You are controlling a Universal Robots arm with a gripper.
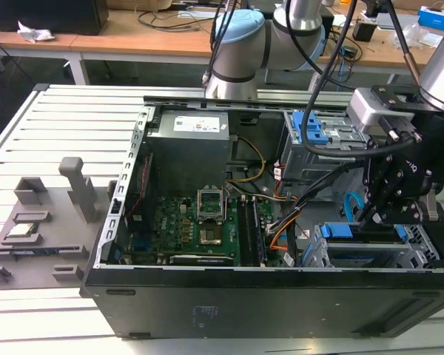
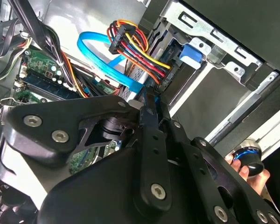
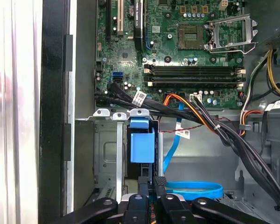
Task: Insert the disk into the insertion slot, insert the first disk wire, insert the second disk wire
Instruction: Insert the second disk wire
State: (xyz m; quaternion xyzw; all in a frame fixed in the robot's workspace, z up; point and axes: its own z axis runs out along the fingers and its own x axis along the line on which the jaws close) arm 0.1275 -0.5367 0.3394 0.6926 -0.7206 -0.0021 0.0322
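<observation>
A: Item one, the gripper. Location and condition?

B: Lowered inside the open computer case, at the end of the insertion slot, which sits in the case corner at the exterior view's right. In the first wrist view the fingertips stand pressed close together, with almost no gap. Something thin may be pinched between them, but I cannot tell what, if anything, is held.

A: Item two, the disk?

B: Already seated in the insertion slot. Its blue carrier end shows in the first wrist view, flush with the cage mouth, just ahead of the fingertips. Judged from that, the first step is complete.

A: Item three, wires.

B: One flat blue data cable, looped; one bundle of red, yellow and black power leads ending in a black connector. Both hang just beside the disk's rear face in the second wrist view. The gripper's narrow pinch at that spot suits handling a small plug rather than the disk itself.

A: Other entries?

B: Green motherboard on the case floor; a second grey cage with a blue tab further back; a grey fixture tray on the slatted desk.
</observation>
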